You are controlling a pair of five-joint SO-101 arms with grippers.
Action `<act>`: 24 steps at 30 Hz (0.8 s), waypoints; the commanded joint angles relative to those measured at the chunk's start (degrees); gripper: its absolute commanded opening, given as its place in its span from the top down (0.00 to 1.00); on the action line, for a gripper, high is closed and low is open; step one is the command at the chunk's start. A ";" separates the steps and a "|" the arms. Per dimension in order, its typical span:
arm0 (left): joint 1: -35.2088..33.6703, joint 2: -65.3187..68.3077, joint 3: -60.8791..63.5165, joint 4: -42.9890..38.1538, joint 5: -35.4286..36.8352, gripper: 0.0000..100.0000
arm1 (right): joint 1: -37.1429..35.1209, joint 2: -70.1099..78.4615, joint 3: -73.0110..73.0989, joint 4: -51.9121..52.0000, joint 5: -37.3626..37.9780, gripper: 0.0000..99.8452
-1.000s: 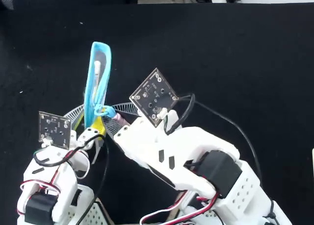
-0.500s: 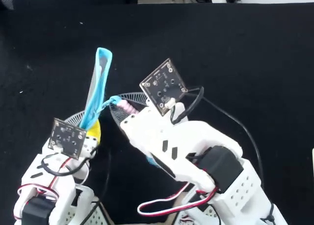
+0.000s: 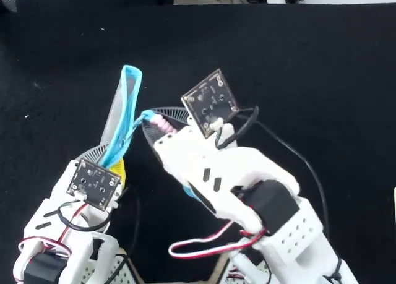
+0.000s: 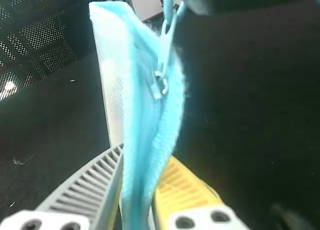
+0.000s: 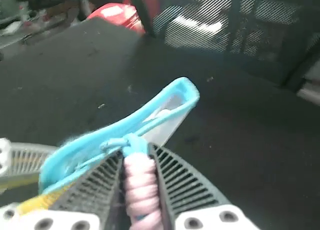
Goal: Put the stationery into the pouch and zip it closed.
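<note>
Blue pouch (image 4: pixel 145 140), contents unclear, sits in left hand (image 4: pixel 137 190).

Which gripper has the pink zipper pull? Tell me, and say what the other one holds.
The right gripper: its jaws are shut on the pink zipper pull. The left gripper instead clamps the blue pouch itself.

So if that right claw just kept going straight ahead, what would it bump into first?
Most likely the blue pouch: it lies just ahead of the right gripper, which pinches its pink zip tassel. Depth is hard to judge.
</note>
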 commanded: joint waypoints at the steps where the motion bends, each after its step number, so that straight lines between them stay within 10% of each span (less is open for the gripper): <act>1: 0.13 0.18 0.13 1.76 -0.70 0.97 | 7.56 -0.31 1.10 -6.33 -4.84 0.99; 12: 0.13 0.18 0.22 1.76 -0.70 0.97 | 8.35 -0.31 1.80 -7.82 -5.71 0.99; 24: -0.31 0.09 -0.22 1.41 -0.44 0.97 | -8.09 -0.40 2.42 8.53 6.51 0.97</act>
